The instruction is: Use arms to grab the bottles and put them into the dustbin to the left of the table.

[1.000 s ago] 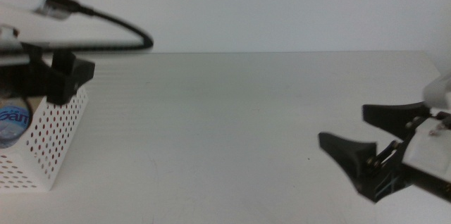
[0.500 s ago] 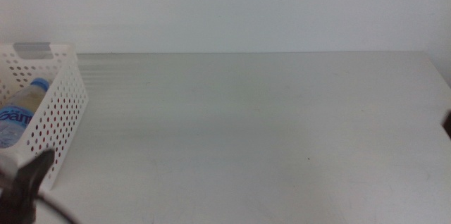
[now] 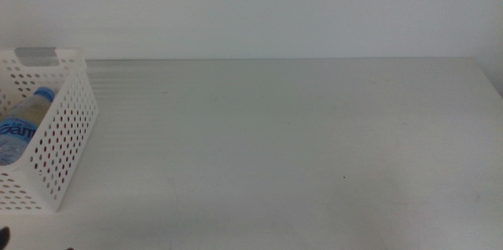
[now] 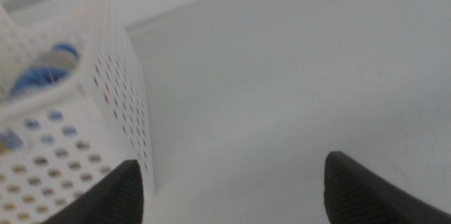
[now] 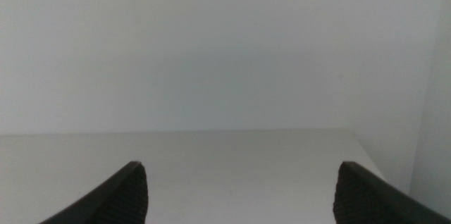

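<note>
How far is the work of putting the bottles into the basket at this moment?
It looks finished or nearly so. A water bottle lies inside the white basket, and no bottle shows on the table. Nothing is in hand: the left gripper is open beside the basket, and the right gripper is open over bare table. Other bottles cannot be confirmed.

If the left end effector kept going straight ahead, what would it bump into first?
Probably nothing soon: the left end effector, open, points at bare table. The white basket sits just beside its path.
</note>
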`<state>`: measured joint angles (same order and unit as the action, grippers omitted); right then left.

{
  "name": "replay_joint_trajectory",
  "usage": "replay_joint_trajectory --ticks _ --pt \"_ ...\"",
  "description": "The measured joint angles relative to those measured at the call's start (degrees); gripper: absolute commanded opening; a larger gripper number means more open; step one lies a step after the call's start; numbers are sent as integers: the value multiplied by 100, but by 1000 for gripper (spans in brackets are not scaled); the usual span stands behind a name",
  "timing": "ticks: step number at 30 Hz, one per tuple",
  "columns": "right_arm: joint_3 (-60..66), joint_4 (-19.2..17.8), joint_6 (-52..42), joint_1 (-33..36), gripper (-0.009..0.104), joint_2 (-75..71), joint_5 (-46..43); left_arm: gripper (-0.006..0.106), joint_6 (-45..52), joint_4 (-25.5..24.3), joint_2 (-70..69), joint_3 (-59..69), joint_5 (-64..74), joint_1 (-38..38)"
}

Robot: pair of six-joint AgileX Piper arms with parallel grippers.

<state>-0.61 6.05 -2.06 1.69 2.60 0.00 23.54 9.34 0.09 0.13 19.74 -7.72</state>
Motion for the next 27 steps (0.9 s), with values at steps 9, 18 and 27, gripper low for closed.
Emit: replay_joint_trajectory --ticks 9,18,27 --pt "220 0 0 0 87 -308 108 79 0 42 -85 159 -219 419" --pt "220 0 0 0 87 -315 118 79 0 230 -85 159 -367 795" --pt "220 0 0 0 87 -315 125 79 0 735 -85 159 -211 795"
